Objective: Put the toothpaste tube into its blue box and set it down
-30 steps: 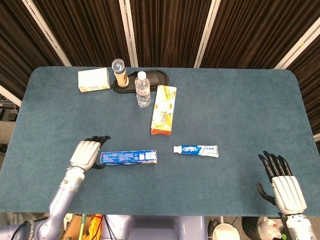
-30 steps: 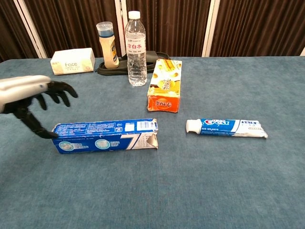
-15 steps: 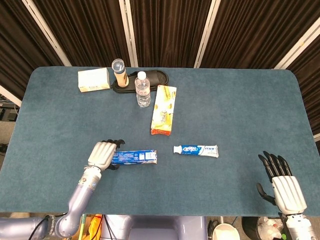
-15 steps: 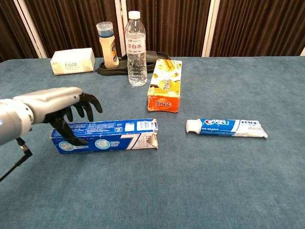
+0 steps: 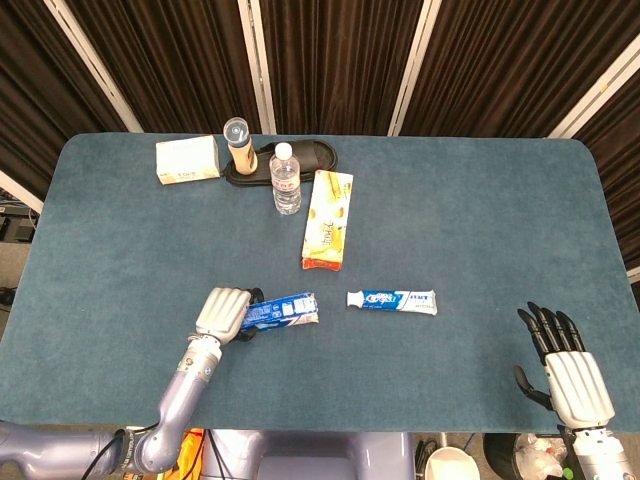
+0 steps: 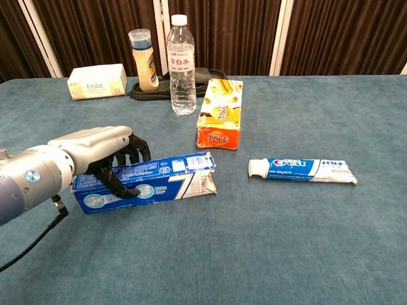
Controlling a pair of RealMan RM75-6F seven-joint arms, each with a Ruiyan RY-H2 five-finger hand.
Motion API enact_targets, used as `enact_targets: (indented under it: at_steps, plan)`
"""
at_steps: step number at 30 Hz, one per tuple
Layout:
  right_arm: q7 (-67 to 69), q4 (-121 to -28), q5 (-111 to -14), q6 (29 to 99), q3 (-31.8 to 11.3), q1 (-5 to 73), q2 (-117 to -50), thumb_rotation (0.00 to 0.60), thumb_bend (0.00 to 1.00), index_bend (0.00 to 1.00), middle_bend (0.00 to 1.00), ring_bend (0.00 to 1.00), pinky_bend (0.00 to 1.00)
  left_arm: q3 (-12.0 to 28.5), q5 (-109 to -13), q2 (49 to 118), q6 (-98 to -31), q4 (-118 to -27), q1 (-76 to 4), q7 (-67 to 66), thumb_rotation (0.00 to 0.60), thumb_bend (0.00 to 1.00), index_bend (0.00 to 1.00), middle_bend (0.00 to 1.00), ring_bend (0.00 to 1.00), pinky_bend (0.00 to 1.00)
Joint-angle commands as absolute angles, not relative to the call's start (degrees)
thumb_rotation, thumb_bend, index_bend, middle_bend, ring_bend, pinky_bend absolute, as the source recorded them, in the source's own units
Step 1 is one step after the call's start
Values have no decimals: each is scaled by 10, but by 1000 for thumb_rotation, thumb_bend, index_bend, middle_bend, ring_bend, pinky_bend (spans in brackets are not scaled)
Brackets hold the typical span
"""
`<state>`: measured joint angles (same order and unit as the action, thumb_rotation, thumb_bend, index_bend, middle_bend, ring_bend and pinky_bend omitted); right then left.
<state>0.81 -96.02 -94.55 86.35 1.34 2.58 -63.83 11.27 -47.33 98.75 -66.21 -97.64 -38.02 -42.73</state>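
The long blue toothpaste box (image 6: 162,182) (image 5: 285,310) lies left of centre, its torn open end pointing right and tilted slightly up. My left hand (image 6: 105,152) (image 5: 224,312) grips the box's left end, fingers over the top and thumb on the front face. The white and blue toothpaste tube (image 6: 302,170) (image 5: 392,301) lies flat to the right of the box, cap toward it, a short gap apart. My right hand (image 5: 562,368) rests open at the table's near right corner, far from both; the chest view does not show it.
An orange snack box (image 6: 220,113) lies just behind the toothpaste box. Further back stand a water bottle (image 6: 181,67), a tan bottle (image 6: 144,60), a black slipper (image 5: 300,156) and a white tissue box (image 6: 96,81). Blue cloth covers the table (image 5: 470,220).
My left hand moved right onto the blue box and closed around its left end. The box's open end lifted and swung a little. The tube and right hand stayed still.
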Motion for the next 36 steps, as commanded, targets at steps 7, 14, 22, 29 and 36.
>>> enact_targets:
  at_steps: [7,14,22,29,36]
  plan:
    - [11,-961,-942,864,13,25,-636,600,398,0,0,0,0,88,-525,953,-682,-996,-365,-403,600,375,406,542,489,528]
    - [16,-965,-941,866,12,24,-634,600,398,0,0,0,0,54,-658,859,-723,-1035,-329,-332,600,375,407,543,489,528]
    - [14,-978,-915,852,-4,34,-628,600,398,0,0,0,0,34,-776,742,-786,-1046,-279,-197,600,375,408,543,490,528]
    - [-45,-1017,-893,778,-29,87,-629,600,398,0,0,0,0,34,-826,686,-811,-1037,-260,-110,600,375,408,542,490,528]
    - [-196,-1109,-767,621,-74,190,-661,600,397,0,0,0,0,40,-849,662,-824,-1033,-251,-72,600,374,408,543,490,528]
